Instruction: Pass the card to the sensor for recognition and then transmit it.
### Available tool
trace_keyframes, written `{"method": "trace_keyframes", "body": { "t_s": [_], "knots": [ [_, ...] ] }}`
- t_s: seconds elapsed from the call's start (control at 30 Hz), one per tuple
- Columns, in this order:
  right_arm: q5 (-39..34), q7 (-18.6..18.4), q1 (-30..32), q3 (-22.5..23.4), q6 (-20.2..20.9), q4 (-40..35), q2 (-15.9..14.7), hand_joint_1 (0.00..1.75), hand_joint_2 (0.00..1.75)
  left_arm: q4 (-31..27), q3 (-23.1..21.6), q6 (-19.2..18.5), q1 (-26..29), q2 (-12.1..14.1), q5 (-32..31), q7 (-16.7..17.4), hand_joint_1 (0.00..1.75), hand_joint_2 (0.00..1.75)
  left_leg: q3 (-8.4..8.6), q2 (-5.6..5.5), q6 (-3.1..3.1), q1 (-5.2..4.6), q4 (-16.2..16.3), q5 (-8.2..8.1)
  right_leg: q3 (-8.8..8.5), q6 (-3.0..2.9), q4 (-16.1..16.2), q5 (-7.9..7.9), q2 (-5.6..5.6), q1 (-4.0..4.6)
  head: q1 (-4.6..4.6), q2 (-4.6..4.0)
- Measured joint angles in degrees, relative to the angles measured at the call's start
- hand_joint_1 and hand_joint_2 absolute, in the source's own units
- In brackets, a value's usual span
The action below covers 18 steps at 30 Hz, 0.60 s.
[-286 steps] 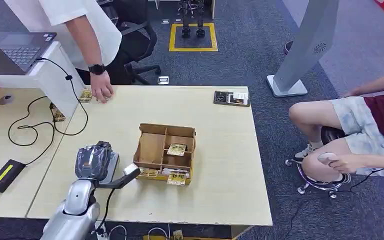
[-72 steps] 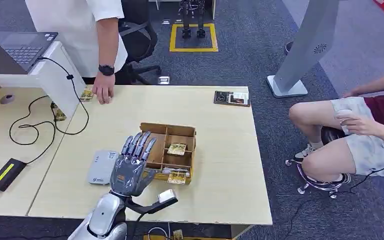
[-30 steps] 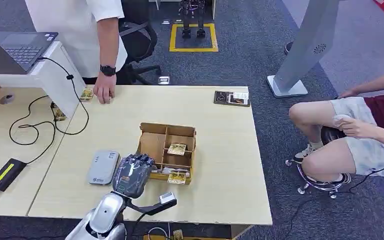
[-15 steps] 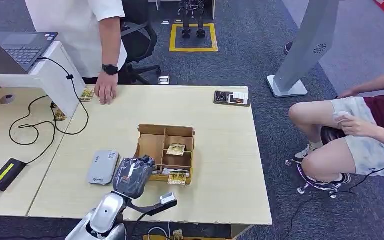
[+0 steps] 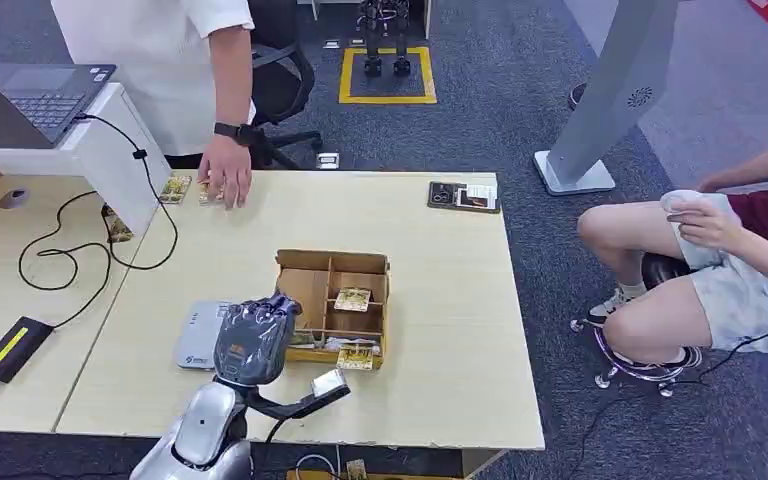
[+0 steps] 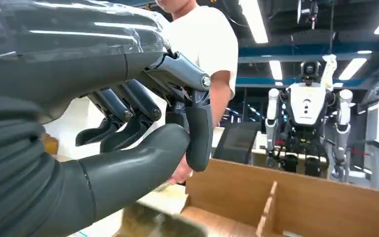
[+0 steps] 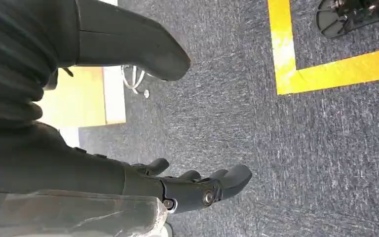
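Hovering over the near-left corner of the wooden divided box (image 5: 332, 308), the left hand (image 5: 253, 340) has its fingers (image 6: 197, 133) curled in toward the thumb; whether a card sits between them cannot be told, since the hand covers that corner from above and the left wrist view shows no card in the grip. The box stands near the middle of the table (image 5: 440, 300), closer to its front edge. 1 card (image 5: 353, 298) lies in a back compartment and more cards (image 5: 356, 352) lie along the box's front row. The grey sensor (image 5: 198, 338) lies flat just left of the box, partly hidden by the hand. The right hand (image 7: 128, 148) hangs over dark carpet with its fingers loosely apart, holding nothing. At the table's far-left corner a person's hand (image 5: 226, 180) rests by 2 more cards (image 5: 174, 189). A seated person (image 5: 720, 260) is beyond the right edge.
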<state>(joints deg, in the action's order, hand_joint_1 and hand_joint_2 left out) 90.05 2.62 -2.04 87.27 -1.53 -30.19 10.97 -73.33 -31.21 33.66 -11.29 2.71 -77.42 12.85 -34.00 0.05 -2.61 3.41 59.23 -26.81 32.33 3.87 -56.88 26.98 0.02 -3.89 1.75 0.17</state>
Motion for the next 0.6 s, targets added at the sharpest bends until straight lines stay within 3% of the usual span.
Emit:
{"method": "trace_keyframes", "body": {
  "t_s": [0.07,0.2,0.53,0.57,0.6],
  "knots": [
    [0.0,0.0,0.0,0.0,-0.2,0.0,0.0,0.00,1.75,0.0,0.1,0.5,0.0,-0.1,0.2,-0.6,1.75,1.75,0.00,0.00,0.00,0.00,0.0,0.00,0.00,0.00,0.0,0.00,0.00,0.00,0.00,0.00],
    [0.0,0.0,0.0,0.0,-1.8,1.0,-0.1,0.00,1.75,-0.4,1.6,5.4,-0.5,-1.0,2.6,-3.2,1.75,1.75,-0.01,-0.01,0.00,0.00,0.0,0.00,0.00,0.00,0.0,0.00,-0.01,0.00,-0.02,0.00],
    [-0.1,-0.2,-0.7,-1.0,-5.3,6.6,-1.7,0.00,1.75,-0.9,5.9,5.8,-5.3,-3.1,9.7,-7.2,1.75,1.75,0.00,-0.01,0.01,0.00,0.0,0.02,-0.01,-0.01,0.0,-0.02,0.00,0.00,0.00,0.00],
    [-0.1,-0.2,-0.7,-1.1,-5.4,7.0,-1.8,0.00,1.75,-0.9,5.9,5.8,-5.7,-3.2,10.1,-7.2,1.68,1.75,0.00,-0.01,0.01,0.00,0.0,0.02,-0.01,-0.01,0.0,-0.02,0.00,0.00,0.02,0.00],
    [-0.1,-0.2,-0.8,-1.2,-5.4,7.3,-1.9,0.00,1.75,-0.9,6.0,5.8,-5.9,-3.2,10.2,-7.5,0.80,1.75,-0.01,-0.01,0.01,0.00,0.0,0.02,-0.01,-0.01,0.0,-0.02,0.00,0.00,-0.02,0.00]
  ]
}}
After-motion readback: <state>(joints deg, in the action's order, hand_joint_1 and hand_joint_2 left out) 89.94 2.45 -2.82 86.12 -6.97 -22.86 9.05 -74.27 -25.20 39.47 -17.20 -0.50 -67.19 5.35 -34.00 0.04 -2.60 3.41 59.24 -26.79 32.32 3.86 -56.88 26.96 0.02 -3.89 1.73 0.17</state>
